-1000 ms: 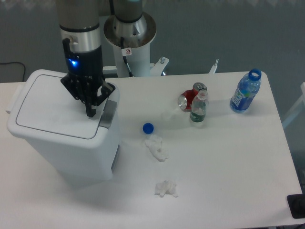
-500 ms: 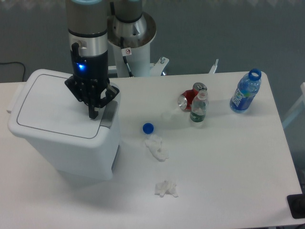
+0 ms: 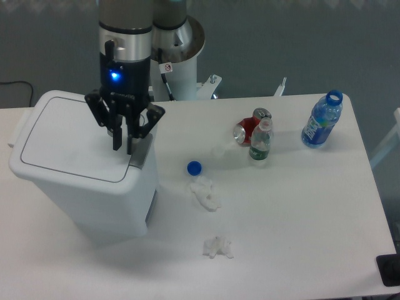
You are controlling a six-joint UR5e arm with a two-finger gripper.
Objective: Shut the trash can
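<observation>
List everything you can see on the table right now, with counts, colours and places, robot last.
trash can: 1, white with grey front latch, lid down, table's left side
blue bottle: 1, capped, upright, far right
small clear bottle: 1, white cap, upright, centre-right
red can: 1, just behind the small bottle
bottle cap: 1, blue, centre
crumpled tissues: 2, white, one below the cap, one nearer the front edge
gripper: 1, black, fingers slightly apart, above the lid near the latch

My white table (image 3: 300, 219) fills most of what I see. Behind it is a gray floor (image 3: 294, 44). The light is soft and even.
</observation>
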